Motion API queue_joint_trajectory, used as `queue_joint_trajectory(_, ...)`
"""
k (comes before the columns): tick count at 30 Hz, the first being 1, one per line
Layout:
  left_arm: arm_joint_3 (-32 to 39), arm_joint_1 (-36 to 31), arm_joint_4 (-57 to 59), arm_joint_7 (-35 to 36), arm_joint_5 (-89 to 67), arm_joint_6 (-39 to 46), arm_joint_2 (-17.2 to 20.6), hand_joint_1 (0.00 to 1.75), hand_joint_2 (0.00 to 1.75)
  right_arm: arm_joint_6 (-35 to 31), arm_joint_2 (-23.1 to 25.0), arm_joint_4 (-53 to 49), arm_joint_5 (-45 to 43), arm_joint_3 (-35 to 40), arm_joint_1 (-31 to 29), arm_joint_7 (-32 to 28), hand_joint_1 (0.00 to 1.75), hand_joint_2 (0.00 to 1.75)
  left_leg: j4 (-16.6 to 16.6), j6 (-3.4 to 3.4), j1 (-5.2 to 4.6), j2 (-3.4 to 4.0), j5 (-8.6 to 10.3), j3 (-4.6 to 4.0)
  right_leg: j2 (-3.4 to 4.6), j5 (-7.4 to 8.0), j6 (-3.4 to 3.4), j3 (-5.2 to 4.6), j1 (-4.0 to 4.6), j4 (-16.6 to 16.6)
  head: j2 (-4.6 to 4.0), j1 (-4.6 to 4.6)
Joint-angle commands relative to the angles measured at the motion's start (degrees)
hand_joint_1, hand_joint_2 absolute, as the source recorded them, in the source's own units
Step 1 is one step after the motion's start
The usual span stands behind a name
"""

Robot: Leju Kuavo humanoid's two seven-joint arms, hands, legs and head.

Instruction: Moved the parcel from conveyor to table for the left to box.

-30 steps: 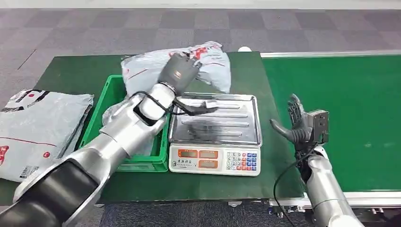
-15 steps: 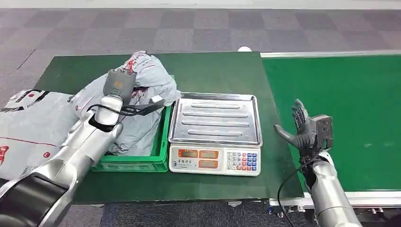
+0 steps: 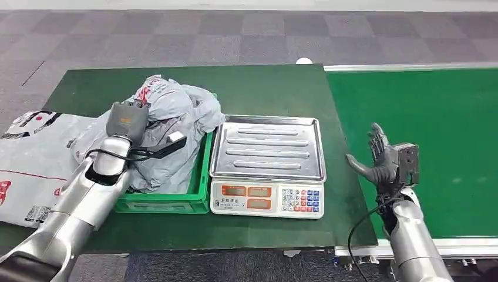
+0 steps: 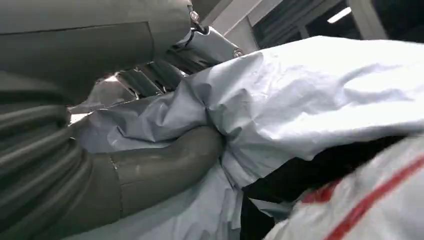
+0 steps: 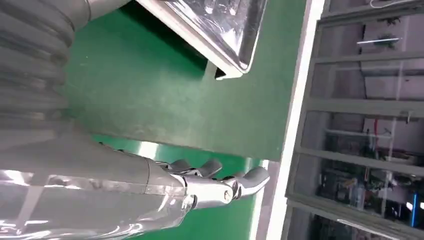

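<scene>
Parcel, a crumpled grey mailer, bunched in the left hand's gripping fingers over the green crate; right hand spread, empty.

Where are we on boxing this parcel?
Done: the steel scale tray is bare and the green conveyor belt carries nothing. In hand: the left hand grips the crumpled grey plastic parcel over the green crate. Left: release it. The right hand is open.

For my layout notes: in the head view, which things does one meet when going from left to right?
Flat grey parcel → left hand holding crumpled grey parcel over green crate → scale → right hand → green conveyor.
</scene>
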Motion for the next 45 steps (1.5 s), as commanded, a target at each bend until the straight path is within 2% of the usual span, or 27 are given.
queue_joint_trajectory(1,-0.1,-0.7,-7.1,-2.5,5.2,-3.0,1.0,1.75,1.75,-0.1,-0.2,5.2,-0.6,-1.2,-3.8,0.5,0.00,1.75,0.0,0.01,0.02,0.13,-0.03,0.04,0.13,0.03,-0.03,0.03,0.03,0.0,0.00,0.00)
queue_joint_trajectory(2,-0.5,-1.1,-7.0,-3.2,6.4,-3.9,0.7,1.75,1.75,-0.2,-0.2,5.3,-0.7,-1.2,-4.0,0.5,0.00,1.75,0.0,0.01,0.06,0.14,-0.04,0.07,0.15,0.04,-0.04,0.09,0.07,-0.1,0.00,0.00)
queue_joint_trajectory(3,-1.3,-1.7,-6.7,-4.6,9.0,-5.4,0.4,1.43,1.75,-0.3,-0.4,5.3,-0.9,-1.1,-4.0,0.7,0.00,1.75,0.0,0.00,0.03,0.07,-0.01,0.02,0.09,0.03,-0.03,0.05,0.03,0.0,0.00,0.00)
queue_joint_trajectory(4,-1.8,-2.3,-6.1,-6.1,12.2,-6.7,-0.1,0.00,1.75,-0.3,-0.6,5.1,-1.2,-1.1,-3.9,0.7,0.00,1.75,0.0,0.00,0.03,0.04,-0.01,0.01,0.05,0.03,-0.02,0.04,0.03,0.0,0.00,0.00)
queue_joint_trajectory(12,-6.6,-6.1,-5.2,-7.8,20.3,-10.4,-0.7,0.00,1.75,-0.4,-0.6,3.0,-1.7,-1.3,-2.4,1.4,0.00,1.75,0.1,0.00,0.03,-0.06,0.00,0.03,-0.06,0.00,-0.02,0.05,0.05,0.0,0.00,0.00)
queue_joint_trajectory(19,-6.0,-7.3,-4.4,-7.9,24.0,-10.4,-2.7,0.00,1.75,-0.8,0.7,1.8,-1.0,-1.7,-2.8,2.2,0.00,1.75,0.1,0.00,0.05,-0.02,-0.01,0.04,0.03,0.02,-0.02,0.05,0.06,0.0,0.00,0.00)
queue_joint_trajectory(27,-6.0,-7.5,-4.2,-7.9,24.1,-10.4,-2.7,0.00,1.75,-0.7,0.6,1.7,-0.9,-1.8,-2.7,2.3,0.00,1.75,0.0,0.00,0.04,0.02,-0.01,0.12,0.06,0.03,-0.04,0.12,0.06,-0.1,0.00,0.00)
queue_joint_trajectory(32,-3.4,-10.3,-0.5,-14.7,39.0,-20.1,-5.2,0.00,1.75,0.8,-0.1,2.7,-0.4,-1.4,-3.2,2.5,0.00,1.75,0.1,0.00,0.04,-0.04,0.00,0.02,0.01,0.02,-0.02,0.02,0.05,0.0,0.00,0.00)
queue_joint_trajectory(36,-1.6,-10.2,4.9,-16.8,49.0,-22.6,-7.9,0.00,1.75,1.2,2.2,4.5,0.1,1.1,-5.9,1.3,0.00,1.75,0.0,0.02,0.10,0.04,0.02,0.17,0.06,0.08,-0.06,0.20,0.12,-0.2,0.00,0.00)
queue_joint_trajectory(42,6.3,-10.5,20.4,-25.1,65.7,-20.7,-17.4,0.00,1.75,-2.8,8.6,0.9,3.3,8.6,-8.6,1.2,0.00,1.75,-0.1,-0.03,0.02,0.34,-0.01,0.23,0.39,0.13,-0.05,0.15,0.03,-0.1,0.00,0.00)
queue_joint_trajectory(45,8.3,-12.2,23.7,-26.8,71.3,-19.9,-20.9,0.00,1.75,-3.8,9.1,-0.3,2.3,11.5,-10.2,1.9,0.00,1.75,0.0,-0.03,0.04,0.23,-0.01,0.11,0.28,0.10,-0.07,0.05,0.07,0.0,0.00,0.00)
